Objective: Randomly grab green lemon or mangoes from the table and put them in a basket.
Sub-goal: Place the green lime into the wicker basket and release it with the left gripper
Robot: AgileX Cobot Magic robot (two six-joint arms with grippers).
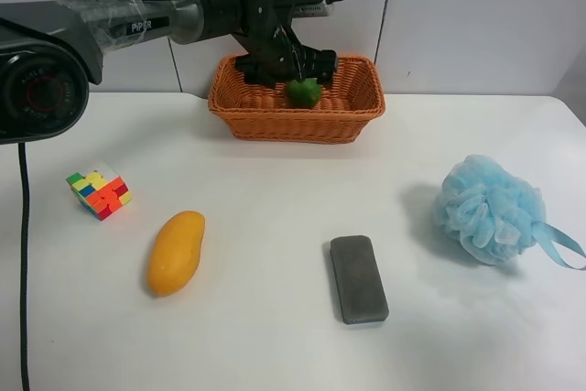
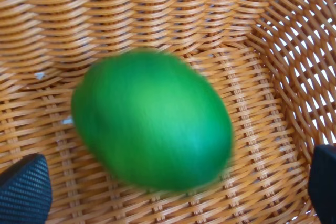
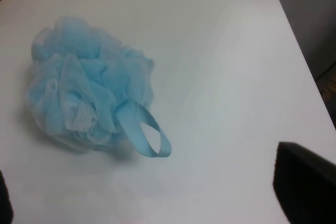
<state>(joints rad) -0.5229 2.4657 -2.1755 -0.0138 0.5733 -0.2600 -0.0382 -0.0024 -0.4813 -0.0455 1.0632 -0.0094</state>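
The green lemon (image 2: 152,119) fills the left wrist view, close under the lens and smeared at its edges. The left pincer (image 2: 173,192) stands wide around it. Its dark pads (image 2: 23,192) sit at either side with wicker showing between each pad and the fruit, so nothing is gripped. The blur suggests the lemon may be dropping or rolling; I cannot tell whether it has come to rest. Directly beneath the pincer is the woven floor of the basket (image 1: 293,121), with one flared wall rising just beside the fruit.

The step in hand looks like the release. To do it well, keep the jaws spread and draw straight up until the pads clear the rim. Only then swing out, so neither pad nudges the fruit or catches the wicker.

Beyond the basket wall the table (image 1: 275,199) opens out. The mango (image 1: 176,252) lies well away from the pincer on its own arm's side, with a coloured cube (image 1: 99,191) near it. A grey block (image 1: 358,278) lies farther across.

The right pincer (image 3: 149,195) hangs spread and empty over the table, near a blue bath puff (image 3: 86,90).
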